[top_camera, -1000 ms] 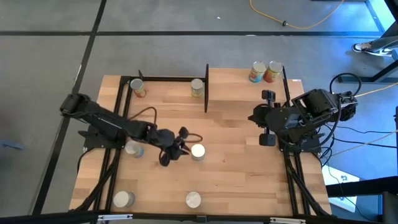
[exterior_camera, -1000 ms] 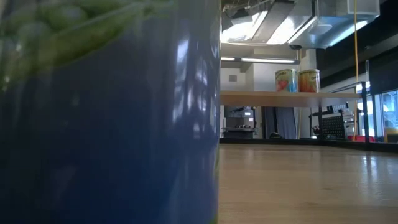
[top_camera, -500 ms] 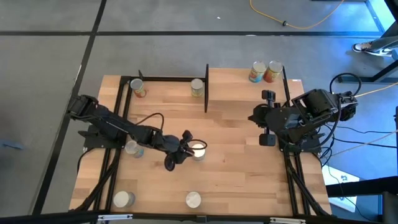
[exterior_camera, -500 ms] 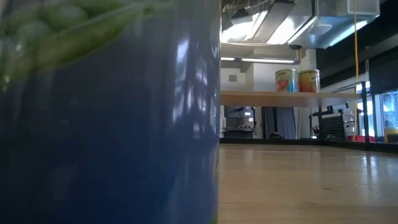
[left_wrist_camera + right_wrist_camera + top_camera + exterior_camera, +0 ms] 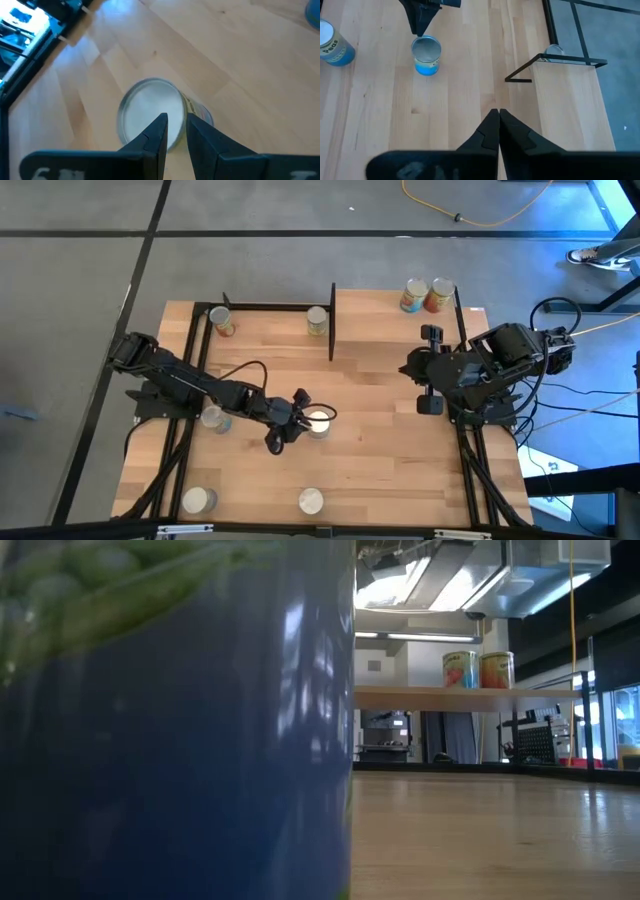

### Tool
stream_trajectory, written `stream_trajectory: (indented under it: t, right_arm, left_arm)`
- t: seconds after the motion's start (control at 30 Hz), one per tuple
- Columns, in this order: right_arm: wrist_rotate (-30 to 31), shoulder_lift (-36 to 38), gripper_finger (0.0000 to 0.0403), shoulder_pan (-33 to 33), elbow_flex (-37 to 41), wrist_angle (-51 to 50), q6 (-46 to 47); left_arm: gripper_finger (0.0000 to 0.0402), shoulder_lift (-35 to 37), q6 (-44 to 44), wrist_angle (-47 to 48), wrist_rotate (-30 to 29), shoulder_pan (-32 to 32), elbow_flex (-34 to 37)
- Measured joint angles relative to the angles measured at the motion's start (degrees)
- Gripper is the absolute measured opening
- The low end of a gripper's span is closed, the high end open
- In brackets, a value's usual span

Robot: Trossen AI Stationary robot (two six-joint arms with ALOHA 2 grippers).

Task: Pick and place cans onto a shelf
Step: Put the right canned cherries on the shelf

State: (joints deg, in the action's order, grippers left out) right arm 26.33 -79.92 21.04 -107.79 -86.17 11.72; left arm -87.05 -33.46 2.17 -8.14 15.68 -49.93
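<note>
One wooden table (image 5: 380, 450), carrying all items below; one shelf (image 5: 380, 305), a light-wood board on black posts, at the far edge toward the right corner; one black metal frame (image 5: 265, 307), adjoining the shelf on its left along the same far edge.

Two dark arms; left arm reaching from the left edge to the middle of the table, left gripper (image 5: 305, 417) tilted down over a can, fingers a narrow gap apart with nothing pinched between them, tips (image 5: 161, 122) showing across the can's lid in the left wrist view; whether they touch it cannot be told; right arm waiting at the right edge, right gripper (image 5: 408, 367) pointing inward above bare wood, fingers pressed together and holding nothing.

Eight cans, all upright with silvery tops: one blue-and-red-labelled can and one orange-labelled can (image 5: 412, 297) (image 5: 437, 295) side by side on the shelf at its far right corner; one can (image 5: 222, 321) at the frame's left end and one can (image 5: 317, 321) at its right end; one can at the left gripper (image 5: 318, 421), mid-table; one blue-labelled can (image 5: 212, 418) near the left edge, beside the left arm; one can (image 5: 198, 500) at the near left corner; one can (image 5: 311, 501) at the middle of the near edge; a blue can (image 5: 170, 740) printed with green peas fills the left half of the low view.
</note>
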Motion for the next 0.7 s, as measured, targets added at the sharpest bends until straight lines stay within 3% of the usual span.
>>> stream_trajectory:
  t: [0.4, 0.7]
  right_arm:
    - [-0.5, 0.0, 0.0009, 0.0, 0.0, -0.03, -0.13]
    - [-0.5, 0.0, 0.001, 0.0, 0.02, -0.09, -0.14]
  left_arm:
    - [0.0063, -0.06, -0.01, 0.45, -0.1, -0.09, 0.0]
    - [0.0063, -5.25, -0.16, -1.69, -0.24, -0.07, -0.13]
